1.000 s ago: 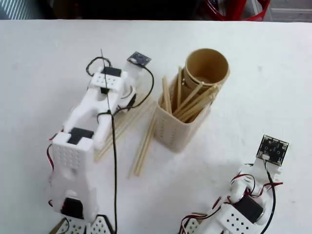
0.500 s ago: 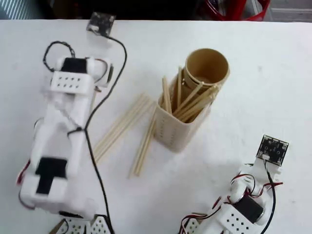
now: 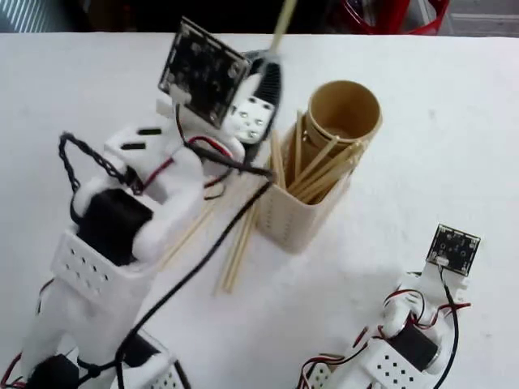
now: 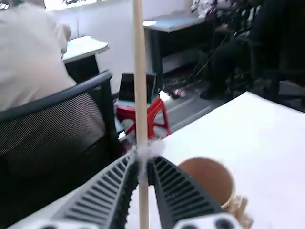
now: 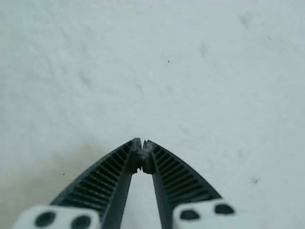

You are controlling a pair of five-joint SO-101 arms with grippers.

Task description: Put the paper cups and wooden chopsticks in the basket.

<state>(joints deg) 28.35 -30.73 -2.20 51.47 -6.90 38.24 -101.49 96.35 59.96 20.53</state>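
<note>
My left gripper (image 4: 142,164) is shut on one wooden chopstick (image 4: 139,71), held upright; in the high view the left gripper (image 3: 268,65) is raised just left of the basket, the chopstick (image 3: 283,24) pointing away. The cream perforated basket (image 3: 293,217) stands mid-table with a brown paper cup (image 3: 343,111) and several chopsticks (image 3: 324,166) leaning in it. More chopsticks (image 3: 238,247) lie on the table left of the basket. The paper cup (image 4: 209,174) shows below the left gripper. My right gripper (image 5: 142,155) is shut on nothing over bare white table, its arm (image 3: 413,340) at the lower right.
The white table (image 3: 438,162) has free room to the right of the basket and along the far side. The left arm's cable (image 3: 195,271) hangs over the loose chopsticks. A red stool (image 4: 143,114) and a dark mesh chair (image 4: 57,124) stand beyond the far edge.
The left arm lifted off the table by the loose chopsticks, swung out left, then came up beside the basket with one chopstick held upright. The right arm stayed still.
</note>
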